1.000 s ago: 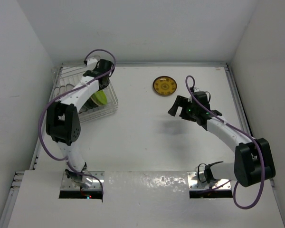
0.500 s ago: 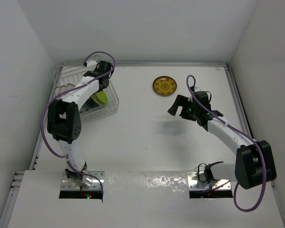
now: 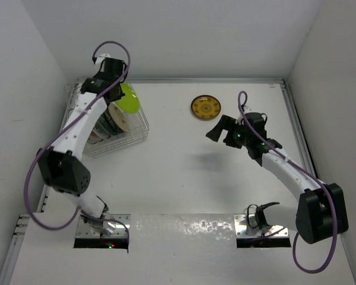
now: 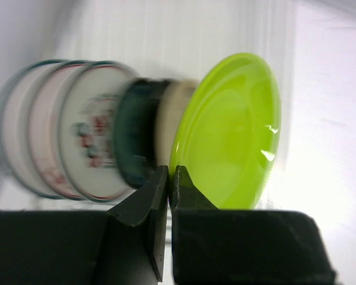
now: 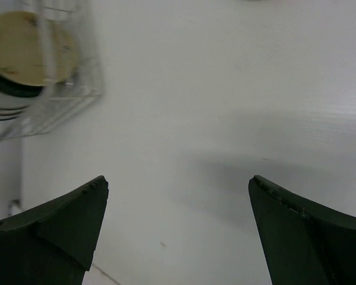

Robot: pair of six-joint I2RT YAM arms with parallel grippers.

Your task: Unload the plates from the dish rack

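Left gripper (image 4: 168, 173) pinches lime plate (image 4: 231, 130) beside plates (image 4: 89, 139) in dish rack (image 3: 141, 132).

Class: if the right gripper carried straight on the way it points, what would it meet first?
Probably bare table; the dish rack lies left of that line, though depth is unclear.

The white table (image 3: 178, 172) lies bare between the silver wire dish rack (image 3: 143, 127) at far left and the yellow-brown round plate (image 3: 205, 107) near the far edge. White walls (image 3: 35, 77) hem three sides. The left arm (image 3: 77, 124) spans the rack; the left fingers (image 4: 145, 202) pinch a lime green plate (image 3: 129, 98) just beside the upright plates (image 4: 89, 151). The right arm (image 3: 288, 171) crosses the right side, with the right fingers (image 5: 53, 225) spread wide.
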